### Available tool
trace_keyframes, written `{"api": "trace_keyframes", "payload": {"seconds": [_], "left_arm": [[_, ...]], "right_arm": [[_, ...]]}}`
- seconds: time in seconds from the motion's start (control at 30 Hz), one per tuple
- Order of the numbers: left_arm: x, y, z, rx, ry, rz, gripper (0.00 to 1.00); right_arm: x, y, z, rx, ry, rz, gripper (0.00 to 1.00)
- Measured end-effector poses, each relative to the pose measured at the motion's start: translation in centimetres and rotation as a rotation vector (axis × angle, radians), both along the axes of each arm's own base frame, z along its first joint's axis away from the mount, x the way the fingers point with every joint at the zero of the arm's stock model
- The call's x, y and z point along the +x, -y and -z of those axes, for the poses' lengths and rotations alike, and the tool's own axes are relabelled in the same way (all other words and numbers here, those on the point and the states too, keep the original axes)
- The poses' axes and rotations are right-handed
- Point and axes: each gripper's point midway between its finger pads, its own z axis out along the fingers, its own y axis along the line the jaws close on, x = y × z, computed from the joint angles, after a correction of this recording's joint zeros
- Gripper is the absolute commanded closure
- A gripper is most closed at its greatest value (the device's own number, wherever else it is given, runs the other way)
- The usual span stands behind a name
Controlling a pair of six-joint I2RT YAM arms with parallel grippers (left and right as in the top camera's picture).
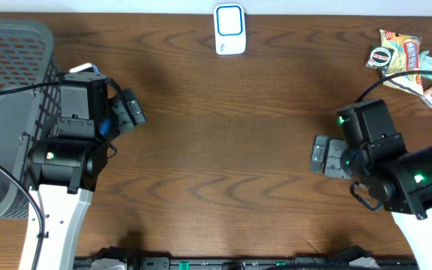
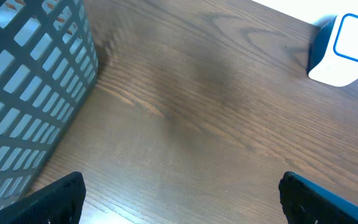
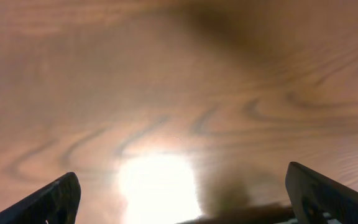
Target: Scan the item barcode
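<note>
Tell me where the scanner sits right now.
The scanner stands at the far edge of the table, centre in the overhead view; the left wrist view shows it upper right, apart from the basket.

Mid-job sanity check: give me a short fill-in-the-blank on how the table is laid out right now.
1. The grey mesh basket stands on the ____ arm's side of the table.
2. The pile of packets lies nearer the ____ arm.
3. The left gripper and right gripper are both ____, holding nothing.
4. The scanner is white with a ____ outline on its face.
Missing words: left; right; open; blue.
</note>
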Motion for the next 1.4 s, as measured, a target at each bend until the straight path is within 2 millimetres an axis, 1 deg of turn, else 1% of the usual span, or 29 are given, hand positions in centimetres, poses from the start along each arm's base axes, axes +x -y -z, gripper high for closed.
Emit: {"api": "trace_keyframes", "payload": {"seconds": [0.17, 0.33, 0.5, 0.6, 0.7, 0.77, 0.9, 0.97, 1.1, 1.13, 1.3, 1.4], "left_arm": [[0.0, 0.0, 0.0, 0.0, 0.0, 0.0, 0.02], [0.0, 0.0, 0.0, 0.0, 0.0, 0.0, 0.02], [0.0, 0.0, 0.0, 0.0, 0.0, 0.0, 0.02], [0.0, 0.0, 0.0, 0.0, 0.0, 0.0, 0.02], [0.0, 0.0, 0.0, 0.0, 0.0, 0.0, 0.02], [0.0, 0.0, 0.0, 0.0, 0.001, 0.0, 0.03], [0.0, 0.0, 0.0, 0.0, 0.001, 0.0, 0.02], [0.0, 0.0, 0.0, 0.0, 0.001, 0.0, 0.03], [0.0, 0.0, 0.0, 0.0, 0.0, 0.0, 0.02], [0.0, 0.0, 0.0, 0.0, 0.001, 0.0, 0.02], [0.0, 0.0, 0.0, 0.0, 0.001, 0.0, 0.02], [0.0, 0.0, 0.0, 0.0, 0.001, 0.0, 0.03]], "right_arm": [[-0.6, -0.9, 0.3, 0.051, -0.035, -0.024, 0.01], [-0.8, -1.1, 0.4, 0.059, -0.043, -0.034, 0.01], [-0.7, -1.3, 0.7, 0.048, -0.047, -0.079, 0.01], [0.2, -1.7, 1.2, 0.041, -0.022, -0.122, 0.01], [1.9, -2.5, 1.8, 0.04, 0.033, -0.181, 0.01], [3.1, -3.2, 2.5, 0.048, 0.077, -0.234, 0.01], [4.7, -3.7, 4.2, 0.066, 0.172, -0.317, 0.01], [5.0, -3.5, 4.7, 0.078, 0.235, -0.332, 0.01], [5.2, -1.6, 5.4, 0.09, 0.402, -0.299, 0.01], [5.0, -1.4, 5.5, 0.09, 0.413, -0.296, 0.01], [4.3, 0.5, 5.9, 0.08, 0.609, -0.243, 0.01], [3.9, 1.2, 5.6, 0.071, 0.734, -0.226, 0.01]]}}
